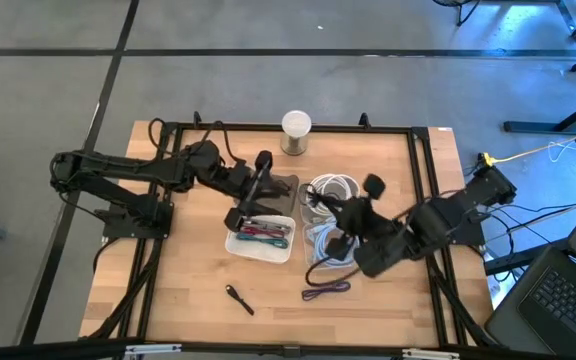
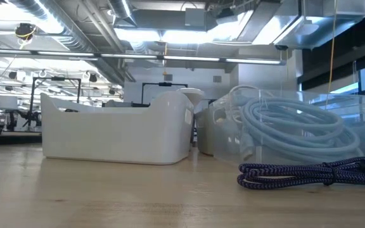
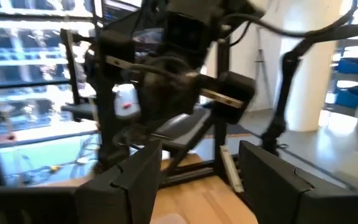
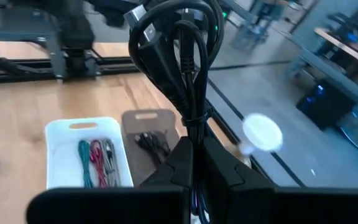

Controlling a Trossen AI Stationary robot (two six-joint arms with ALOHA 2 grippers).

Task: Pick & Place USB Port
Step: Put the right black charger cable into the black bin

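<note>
Overhead, my left arm stretches from its base at the table's left edge across toward the middle, and my left gripper [image 1: 252, 200] hangs over the far end of the white bin [image 1: 261, 238], its two dark fingers [image 3: 126, 180] spread apart with nothing between them. That bin is a smooth, rounded plastic tub holding thin cables in green, red and grey [image 4: 95, 158]. Beside it sits a grey-brown tray [image 4: 148, 134] with a small black cable lying in it. Behind them, at the far edge, stands a white-lidded cup [image 1: 296, 132]. Further right, a clear container [image 1: 330, 190] holds coils of pale blue cable [image 2: 284, 130]. My right arm folds in from the table's right side, and my right gripper [image 4: 194, 165] is clamped on a bundled black USB cable [image 4: 179, 43], glossy and looped, tied at its waist, held up above the table. On the bare wood near the front lie a braided purple cable [image 1: 326, 290] and a small black object [image 1: 239, 299]. I can read no writing anywhere.
</note>
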